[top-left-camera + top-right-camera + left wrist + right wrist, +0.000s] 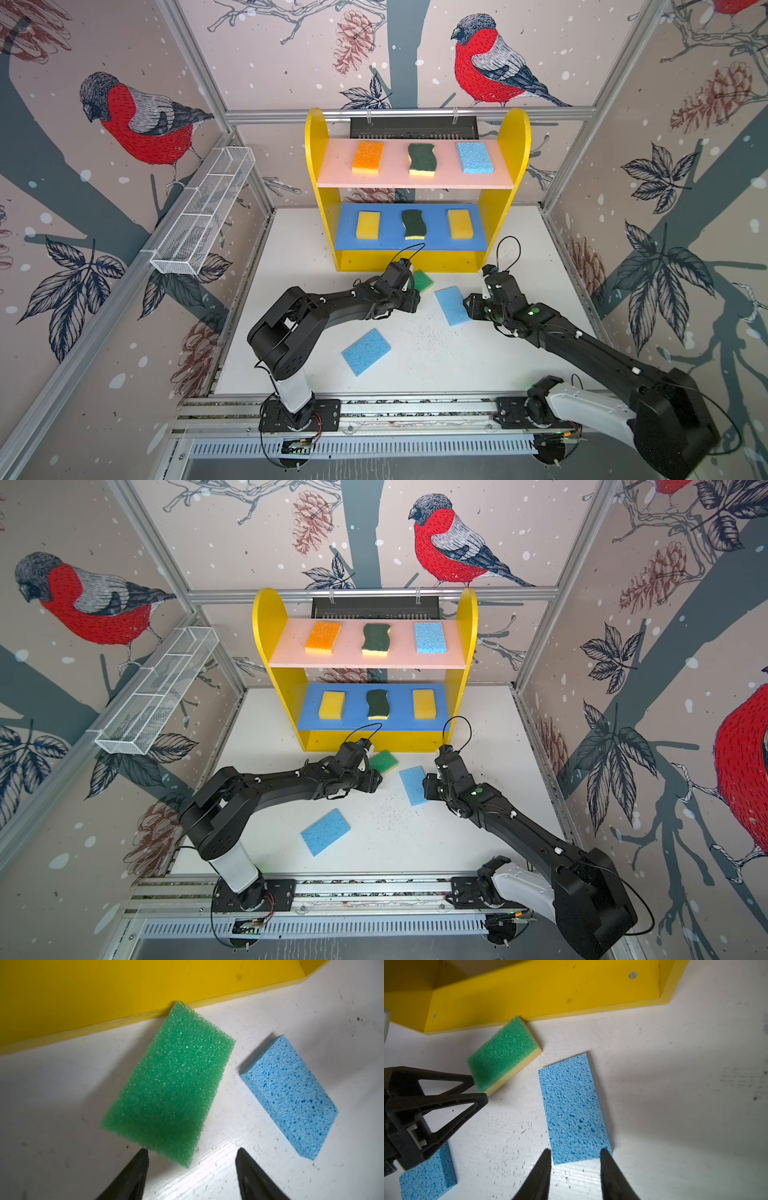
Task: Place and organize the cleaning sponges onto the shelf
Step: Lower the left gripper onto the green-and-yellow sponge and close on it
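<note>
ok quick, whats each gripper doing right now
left gripper: open, empty, green sponge in front
right gripper: open, empty, at the blue sponge's end

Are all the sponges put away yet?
Not yet. Six sponges sit on the shelf: three on the pink board, three on the blue board. Nothing is held: the left gripper is open by the green sponge, the right gripper open over a blue sponge. Those two and another blue sponge lie on the table.
</note>
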